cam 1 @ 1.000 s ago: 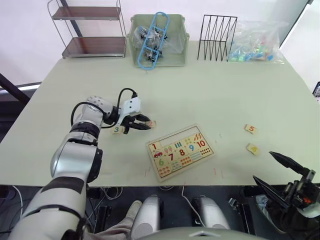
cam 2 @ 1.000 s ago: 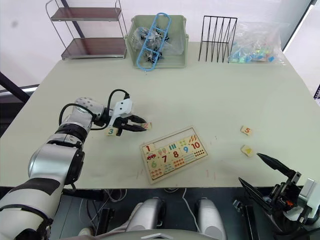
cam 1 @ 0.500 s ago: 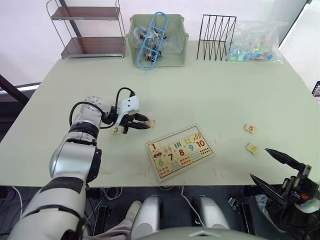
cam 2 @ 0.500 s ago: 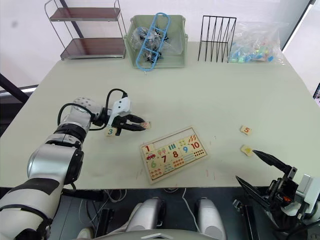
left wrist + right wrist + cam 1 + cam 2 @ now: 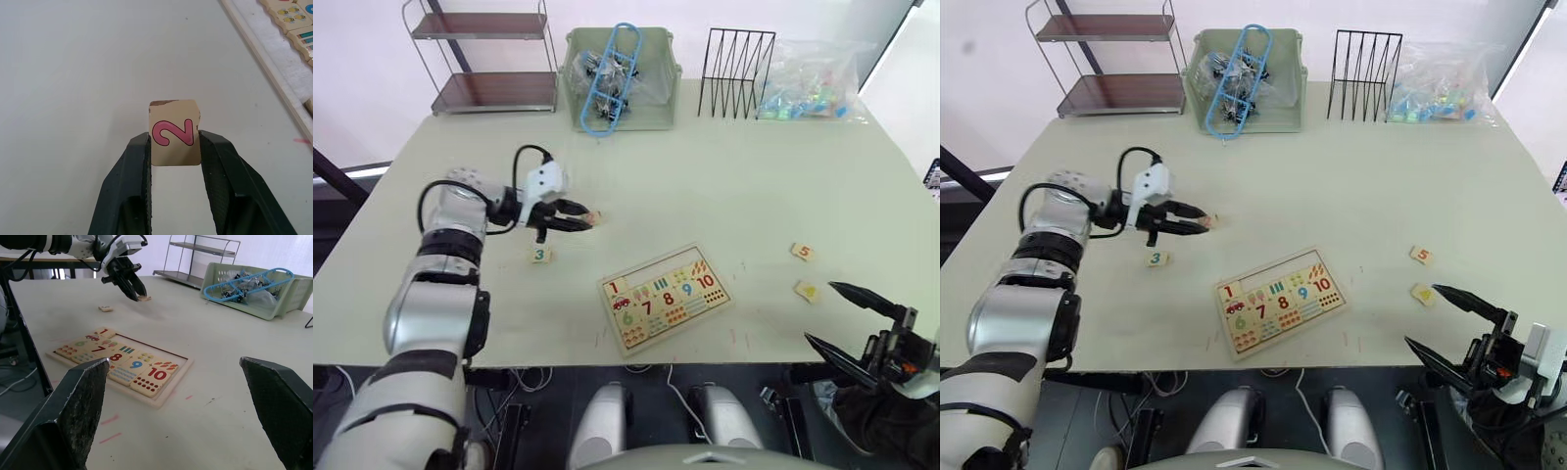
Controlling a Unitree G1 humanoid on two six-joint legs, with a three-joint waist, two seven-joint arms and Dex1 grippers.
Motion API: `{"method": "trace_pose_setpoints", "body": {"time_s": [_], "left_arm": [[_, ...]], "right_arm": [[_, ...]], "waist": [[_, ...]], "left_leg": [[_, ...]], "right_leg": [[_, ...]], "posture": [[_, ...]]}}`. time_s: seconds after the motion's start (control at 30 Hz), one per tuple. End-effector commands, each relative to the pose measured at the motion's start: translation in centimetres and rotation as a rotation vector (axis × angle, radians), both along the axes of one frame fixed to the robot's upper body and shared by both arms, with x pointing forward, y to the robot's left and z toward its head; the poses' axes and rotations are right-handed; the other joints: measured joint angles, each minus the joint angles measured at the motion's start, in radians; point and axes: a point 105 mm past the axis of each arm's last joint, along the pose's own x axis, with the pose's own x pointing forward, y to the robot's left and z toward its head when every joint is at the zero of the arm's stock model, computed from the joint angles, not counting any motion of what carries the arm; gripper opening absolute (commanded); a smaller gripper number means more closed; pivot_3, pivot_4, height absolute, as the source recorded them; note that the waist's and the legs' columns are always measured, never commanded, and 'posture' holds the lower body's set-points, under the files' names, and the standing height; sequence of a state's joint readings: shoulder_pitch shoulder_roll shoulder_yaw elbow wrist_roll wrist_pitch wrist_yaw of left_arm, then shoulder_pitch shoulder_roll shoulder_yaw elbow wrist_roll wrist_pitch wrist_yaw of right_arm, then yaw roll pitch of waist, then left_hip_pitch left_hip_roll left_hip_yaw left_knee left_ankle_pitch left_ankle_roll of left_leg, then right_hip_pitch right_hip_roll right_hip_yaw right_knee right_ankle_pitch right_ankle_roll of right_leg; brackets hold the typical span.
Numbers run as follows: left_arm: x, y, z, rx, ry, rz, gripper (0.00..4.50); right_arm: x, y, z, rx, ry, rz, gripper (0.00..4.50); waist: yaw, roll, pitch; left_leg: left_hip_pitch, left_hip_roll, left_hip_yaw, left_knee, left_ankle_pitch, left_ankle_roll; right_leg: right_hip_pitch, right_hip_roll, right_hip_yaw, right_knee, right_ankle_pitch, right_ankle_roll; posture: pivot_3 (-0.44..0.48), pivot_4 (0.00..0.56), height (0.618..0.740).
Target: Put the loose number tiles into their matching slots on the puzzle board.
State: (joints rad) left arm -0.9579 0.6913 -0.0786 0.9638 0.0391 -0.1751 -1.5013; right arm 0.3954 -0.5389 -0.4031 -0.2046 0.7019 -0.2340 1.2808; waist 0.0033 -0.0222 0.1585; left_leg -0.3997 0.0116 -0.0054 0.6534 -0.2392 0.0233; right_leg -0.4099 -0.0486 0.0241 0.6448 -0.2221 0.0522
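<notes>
Since the earlier frames the left claw (image 5: 584,219) has been lifting off the table (image 5: 724,186) and drawing back toward the robot's left. It is pinching tile 2 (image 5: 174,132) by two opposite edges, pink numeral facing its wrist camera, and is now holding it in the air. Tile 3 (image 5: 540,255), which lay right beside the fingers before, is now lying apart from them, nearer the robot. The board (image 5: 666,297) is lying beyond the claw's tips toward the robot's right, with tile 1 (image 5: 617,288) seated in the first slot of its top row. The right claw (image 5: 1454,323) is hanging past the table's near edge, fingers spread wide and holding nothing; just beyond its upper fingertip are lying tile 5 (image 5: 804,253) and another tile (image 5: 808,291) with a yellow mark.
</notes>
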Motion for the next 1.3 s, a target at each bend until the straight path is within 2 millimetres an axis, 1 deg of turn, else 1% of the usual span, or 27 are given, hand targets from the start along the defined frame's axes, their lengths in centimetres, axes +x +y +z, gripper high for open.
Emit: {"method": "trace_pose_setpoints", "body": {"time_s": [0.03,0.13,0.23,0.37,0.47,0.57,0.67,0.77,0.9,1.0,1.23,1.3], "left_arm": [[-0.9,0.3,1.7,-0.032,-0.051,0.025,0.93],[-2.3,0.2,2.1,-0.044,-0.050,0.049,0.93],[-3.6,-0.4,2.3,-0.039,-0.041,0.081,0.93],[-5.8,-2.3,3.0,-0.042,-0.035,0.117,0.93],[-6.8,-3.1,3.1,-0.039,-0.009,0.156,0.93],[-7.3,-3.4,3.2,-0.038,0.011,0.176,0.93],[-8.5,-5.4,3.2,-0.052,0.079,0.171,0.93],[-8.8,-6.4,3.0,-0.044,0.114,0.201,0.93],[-9.7,-7.2,2.1,0.013,0.150,0.198,0.93],[-10.0,-7.6,1.4,0.060,0.172,0.194,0.93],[-9.6,-8.6,0.0,0.185,0.144,0.150,0.93],[-9.6,-9.1,-0.2,0.204,0.168,0.147,0.93]], "right_arm": [[-0.1,-0.1,0.0,-0.010,0.000,0.021,4.50],[-0.1,0.4,-0.2,-0.006,0.010,0.048,4.50],[-0.2,0.8,-0.3,-0.002,0.019,0.068,4.50],[-0.3,0.9,-0.5,0.006,0.029,0.082,4.50],[-0.2,1.2,-0.6,0.010,0.031,0.084,4.50],[-0.1,1.5,-0.6,0.013,0.031,0.086,4.50],[-0.3,1.8,-0.6,0.021,0.035,0.097,4.50],[-0.2,2.2,-0.5,0.027,0.034,0.104,4.50],[-0.2,2.4,-0.4,0.027,0.027,0.102,4.50],[-0.1,2.5,-0.4,0.029,0.024,0.099,4.50],[0.1,3.1,-0.4,0.036,0.010,0.099,4.50],[0.1,3.3,-0.4,0.039,0.007,0.099,4.50]], "waist": [[-0.001,0.000,0.000],[-0.006,0.000,0.000],[-0.008,0.000,0.000],[-0.007,0.000,0.000],[-0.007,0.000,0.000],[-0.009,0.001,0.000],[-0.009,0.000,0.000],[-0.008,0.000,0.000],[-0.011,0.000,0.000],[-0.012,0.000,0.000],[-0.009,0.000,0.000],[-0.009,0.000,0.000]], "left_leg": [[0.000,0.000,0.000,0.000,0.000,0.000],[0.000,0.001,-0.001,0.000,0.000,0.000],[0.000,0.005,-0.002,0.000,0.000,0.000],[0.000,0.004,-0.001,0.000,0.000,0.000],[0.000,0.005,-0.001,0.000,0.000,0.000],[0.001,0.004,0.000,0.000,0.000,0.000],[0.001,0.004,0.000,0.000,0.000,0.000],[0.001,0.004,0.000,0.000,0.000,0.000],[0.001,0.001,-0.001,0.000,0.000,0.000],[0.001,0.001,-0.001,0.000,0.000,0.000],[0.001,0.000,0.000,0.000,0.000,0.000],[0.001,0.000,0.000,0.000,0.000,0.000]], "right_leg": [[0.000,0.000,0.000,0.000,0.000,0.000],[0.000,0.000,0.000,0.001,0.000,0.000],[0.000,0.000,0.000,0.001,0.000,0.000],[0.000,0.000,0.000,0.000,0.000,0.000],[0.000,0.000,0.001,0.000,0.000,0.000],[0.000,0.000,0.001,0.000,-0.001,0.000],[0.000,0.000,0.001,0.000,-0.001,0.000],[0.000,0.000,0.001,0.000,-0.001,0.000],[0.000,0.000,0.001,0.000,-0.002,0.001],[0.000,0.000,0.001,0.000,-0.002,0.001],[0.000,0.000,0.001,0.000,-0.003,0.000],[0.000,0.000,0.001,0.000,-0.003,0.000]], "posture": [[0.000,0.150,0.740],[0.000,0.150,0.740],[0.000,0.150,0.740],[0.000,0.150,0.740],[0.000,0.150,0.740],[0.000,0.150,0.740],[0.000,0.150,0.740],[0.000,0.150,0.740],[0.000,0.150,0.740],[0.000,0.150,0.740],[0.000,0.150,0.740],[0.000,0.150,0.740]]}}
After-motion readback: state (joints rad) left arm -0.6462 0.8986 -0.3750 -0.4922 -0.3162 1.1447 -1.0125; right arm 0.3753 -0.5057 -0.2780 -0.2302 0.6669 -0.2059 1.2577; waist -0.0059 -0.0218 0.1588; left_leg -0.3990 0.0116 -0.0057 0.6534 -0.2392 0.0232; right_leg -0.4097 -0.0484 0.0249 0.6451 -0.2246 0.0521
